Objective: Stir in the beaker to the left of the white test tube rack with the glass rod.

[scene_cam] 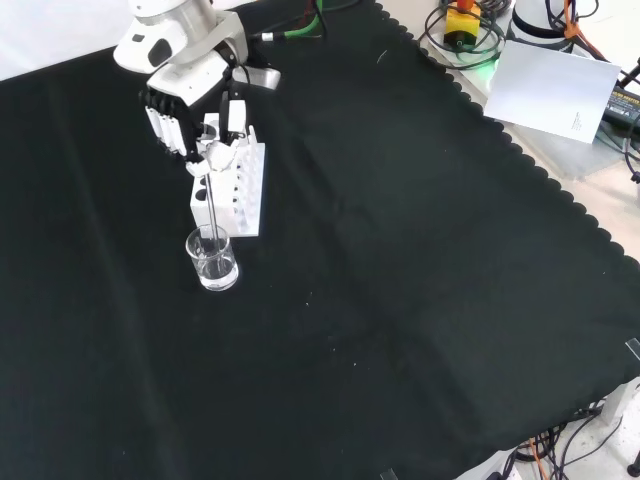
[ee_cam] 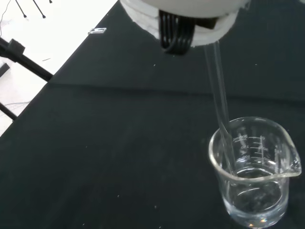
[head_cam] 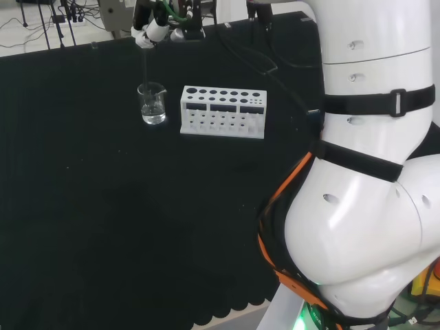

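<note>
From the head view I count one beaker (head_cam: 152,103) and one white test tube rack (head_cam: 223,111) on the black-clothed counter (head_cam: 137,227), the beaker just beside the rack's left end with a small gap of cloth between them. In the front view the same two line up one behind the other: the beaker (scene_cam: 212,257) nearer the camera, the rack (scene_cam: 238,190) beyond it and partly covered by my hand (scene_cam: 190,115). I see one glass rod (head_cam: 145,67), pinched between the curled fingers (scene_cam: 222,150) and hanging almost upright from the hand (head_cam: 148,32), its lower end inside the beaker. The wrist view shows the rod (ee_cam: 220,107) slanting down past the beaker's rim (ee_cam: 257,174) into a shallow pool of clear liquid, close to the inner wall; whether it touches the glass I cannot tell. The hand's curled black fingers show just beside the rod's upper part. The rack's holes (head_cam: 221,93) look empty.
</note>
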Robot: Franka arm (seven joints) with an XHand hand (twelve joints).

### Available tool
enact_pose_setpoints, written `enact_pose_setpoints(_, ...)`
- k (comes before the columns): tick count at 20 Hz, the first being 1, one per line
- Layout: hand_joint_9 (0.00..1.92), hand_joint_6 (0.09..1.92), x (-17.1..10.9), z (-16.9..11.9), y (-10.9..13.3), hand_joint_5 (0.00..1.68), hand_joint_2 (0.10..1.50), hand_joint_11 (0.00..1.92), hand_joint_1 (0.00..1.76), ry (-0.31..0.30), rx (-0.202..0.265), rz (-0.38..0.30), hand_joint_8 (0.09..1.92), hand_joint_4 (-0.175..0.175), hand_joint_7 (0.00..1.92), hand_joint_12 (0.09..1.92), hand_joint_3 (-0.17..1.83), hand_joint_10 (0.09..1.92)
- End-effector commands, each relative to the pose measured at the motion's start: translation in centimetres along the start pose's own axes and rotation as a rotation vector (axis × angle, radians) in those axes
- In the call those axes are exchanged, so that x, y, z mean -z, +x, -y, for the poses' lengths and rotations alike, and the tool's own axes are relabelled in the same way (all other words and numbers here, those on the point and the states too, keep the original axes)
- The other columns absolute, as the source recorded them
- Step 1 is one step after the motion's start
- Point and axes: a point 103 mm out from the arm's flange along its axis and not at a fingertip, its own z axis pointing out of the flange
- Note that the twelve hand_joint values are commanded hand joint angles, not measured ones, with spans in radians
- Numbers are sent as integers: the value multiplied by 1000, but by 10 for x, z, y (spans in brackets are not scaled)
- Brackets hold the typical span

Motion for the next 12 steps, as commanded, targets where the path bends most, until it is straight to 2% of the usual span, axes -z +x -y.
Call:
enact_pose_setpoints(1, 1848, 152, 1, 1, -32, 1333, 767, 1357, 1316, -13, -28, -13, 958, -175, 1245, 1005, 483, 511)
enact_pose_setpoints(12, 1848, 146, 13, 20, -40, 1335, 770, 1358, 1316, -20, -65, 1, 957, -175, 1244, 1005, 478, 511)
